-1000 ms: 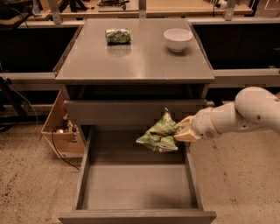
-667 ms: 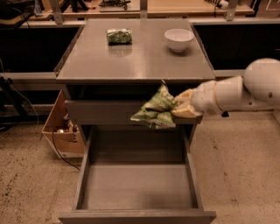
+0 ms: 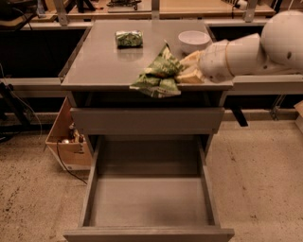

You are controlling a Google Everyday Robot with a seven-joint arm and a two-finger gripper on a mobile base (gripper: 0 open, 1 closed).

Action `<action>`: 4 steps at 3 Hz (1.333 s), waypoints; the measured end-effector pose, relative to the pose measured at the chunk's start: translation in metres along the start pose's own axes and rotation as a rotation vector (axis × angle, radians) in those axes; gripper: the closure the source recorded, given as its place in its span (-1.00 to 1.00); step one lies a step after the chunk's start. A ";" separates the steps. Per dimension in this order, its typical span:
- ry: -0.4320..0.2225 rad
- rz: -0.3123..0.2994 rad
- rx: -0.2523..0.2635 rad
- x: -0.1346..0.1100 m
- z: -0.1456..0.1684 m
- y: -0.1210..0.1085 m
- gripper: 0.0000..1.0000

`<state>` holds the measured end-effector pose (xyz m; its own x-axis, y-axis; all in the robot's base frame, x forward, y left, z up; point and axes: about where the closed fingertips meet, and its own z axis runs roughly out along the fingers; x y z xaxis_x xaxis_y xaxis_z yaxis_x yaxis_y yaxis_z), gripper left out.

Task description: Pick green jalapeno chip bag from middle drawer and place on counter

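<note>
The green jalapeno chip bag (image 3: 158, 75) is wrinkly foil, held in the air at the front edge of the counter (image 3: 102, 59). My gripper (image 3: 185, 70) comes in from the right on the white arm and is shut on the bag's right end. The bag hangs partly over the counter's front edge, above the shut top drawer. The middle drawer (image 3: 149, 201) is pulled fully open below, and its grey floor is bare.
A small block-shaped green packet (image 3: 129, 38) lies at the back of the counter. A white bowl (image 3: 193, 40) stands at the back right, just behind my arm. A cardboard box (image 3: 68, 142) sits on the floor left of the cabinet. A wooden workbench (image 3: 189, 7) runs behind.
My gripper has lifted the chip bag from in front of the drawers up to the counter's front edge. The arm has risen with it.
</note>
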<state>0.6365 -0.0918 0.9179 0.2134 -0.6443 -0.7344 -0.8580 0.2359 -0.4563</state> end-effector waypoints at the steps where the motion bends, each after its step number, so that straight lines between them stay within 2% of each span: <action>1: -0.030 -0.030 0.051 -0.023 -0.012 -0.027 1.00; 2: -0.030 -0.030 0.051 -0.023 -0.012 -0.027 1.00; 3: 0.000 -0.055 0.075 -0.006 -0.007 -0.051 1.00; 4: 0.023 -0.069 0.122 0.022 0.001 -0.087 1.00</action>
<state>0.7164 -0.1259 0.9406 0.2581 -0.6783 -0.6880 -0.7779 0.2765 -0.5643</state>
